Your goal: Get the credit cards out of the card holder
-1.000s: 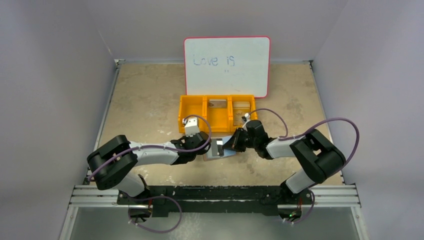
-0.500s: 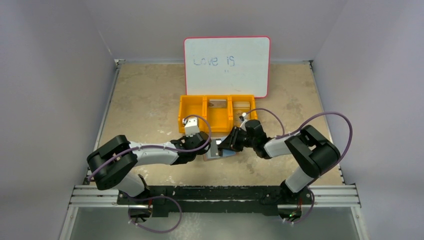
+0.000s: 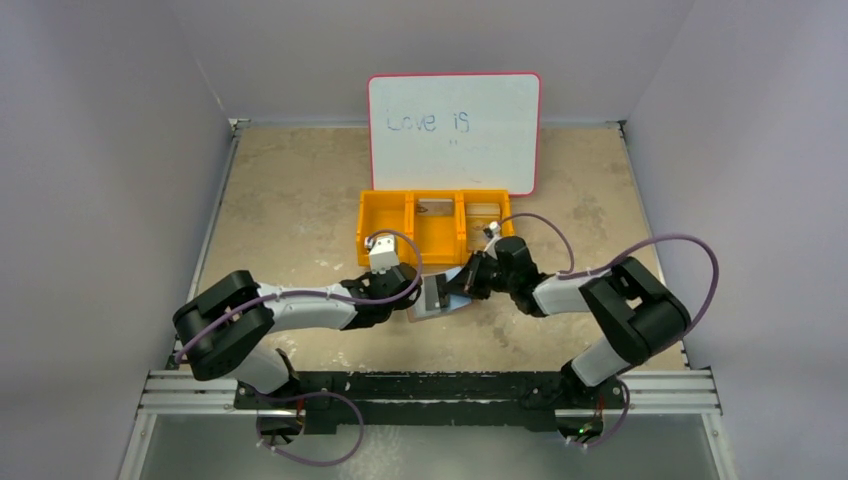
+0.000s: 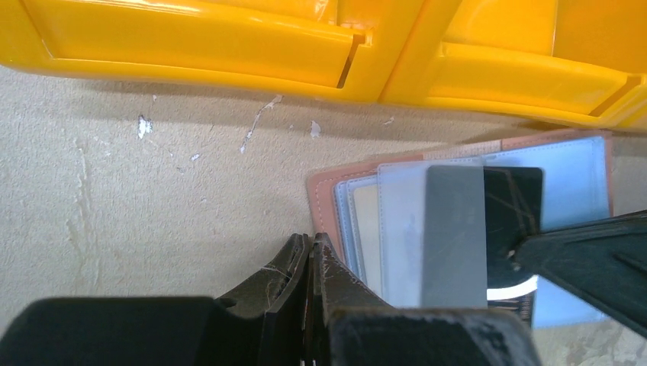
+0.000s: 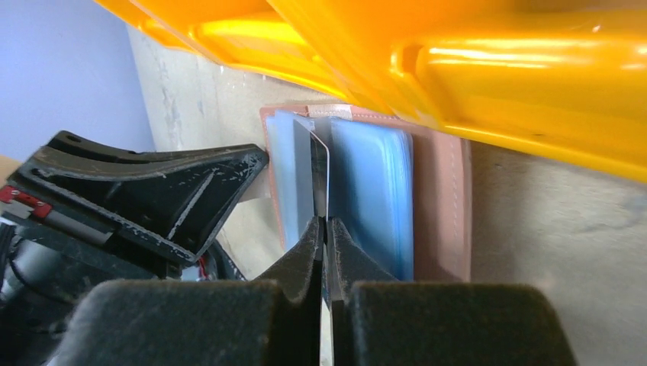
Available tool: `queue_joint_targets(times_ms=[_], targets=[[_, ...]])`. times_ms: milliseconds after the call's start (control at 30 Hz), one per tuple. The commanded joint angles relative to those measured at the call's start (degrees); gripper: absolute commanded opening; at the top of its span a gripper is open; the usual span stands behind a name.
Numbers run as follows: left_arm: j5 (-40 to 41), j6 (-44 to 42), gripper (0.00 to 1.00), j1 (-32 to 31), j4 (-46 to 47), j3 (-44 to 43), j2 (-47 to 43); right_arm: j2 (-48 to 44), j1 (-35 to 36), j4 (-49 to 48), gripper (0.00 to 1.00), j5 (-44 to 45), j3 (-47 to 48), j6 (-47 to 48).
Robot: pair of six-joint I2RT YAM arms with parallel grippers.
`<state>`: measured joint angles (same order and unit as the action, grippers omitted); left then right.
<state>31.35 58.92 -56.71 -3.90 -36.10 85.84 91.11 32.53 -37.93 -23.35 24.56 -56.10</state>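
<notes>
The card holder (image 3: 441, 301) lies open just in front of the orange tray, brown with pale blue pockets (image 4: 580, 179). My left gripper (image 4: 310, 245) is shut on the holder's brown left edge (image 4: 320, 206). My right gripper (image 5: 323, 226) is shut on the edge of a black card (image 4: 513, 204) that stands partly out of a pocket. Part of it looks grey through the clear pocket. A beige card (image 4: 366, 221) shows inside a left pocket. In the top view both grippers, left (image 3: 417, 296) and right (image 3: 462, 289), meet over the holder (image 5: 442, 213).
The orange three-compartment tray (image 3: 384, 223) stands right behind the holder, very close to both grippers, and fills the top of both wrist views (image 4: 229, 46) (image 5: 488, 69). A whiteboard (image 3: 455, 130) leans against the back wall. Walls enclose the table.
My right gripper moved slightly left toward the holder, then back right a little with the card. The left arm stayed put on the holder.
</notes>
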Motion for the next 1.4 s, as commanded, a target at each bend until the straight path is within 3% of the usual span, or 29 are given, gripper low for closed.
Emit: queue_joint_targets(times_ms=[0,400,633,767,933,1133,1367], targets=[[0.22,-0.38,0.00,-0.23,-4.18,1.20,-0.72,-5.15,-3.17,6.82,0.00,3.83,-1.03,4.52],[1.07,-0.49,0.00,-0.24,-4.71,1.29,-2.01,-12.49,-6.78,17.32,0.00,0.92,1.01,14.40],[1.78,-0.84,0.00,-0.25,-3.91,1.24,-4.45,-23.48,-6.78,21.25,0.00,0.19,2.17,20.32],[3.43,-0.35,0.21,-0.23,-3.94,1.29,-7.65,-30.00,-6.78,23.23,0.00,3.04,4.66,27.12],[5.06,-0.89,0.37,-0.22,-4.58,1.01,-13.28,-33.45,-6.77,19.01,0.00,5.69,6.92,34.61],[10.25,0.38,0.47,-0.25,-10.18,0.41,-20.20,-27.22,-6.76,16.34,0.00,5.44,14.45,45.82],[17.81,3.50,0.50,-0.11,-20.13,-0.41,-25.35,-19.71,-6.78,13.07,0.00,3.09,22.86,53.24]])
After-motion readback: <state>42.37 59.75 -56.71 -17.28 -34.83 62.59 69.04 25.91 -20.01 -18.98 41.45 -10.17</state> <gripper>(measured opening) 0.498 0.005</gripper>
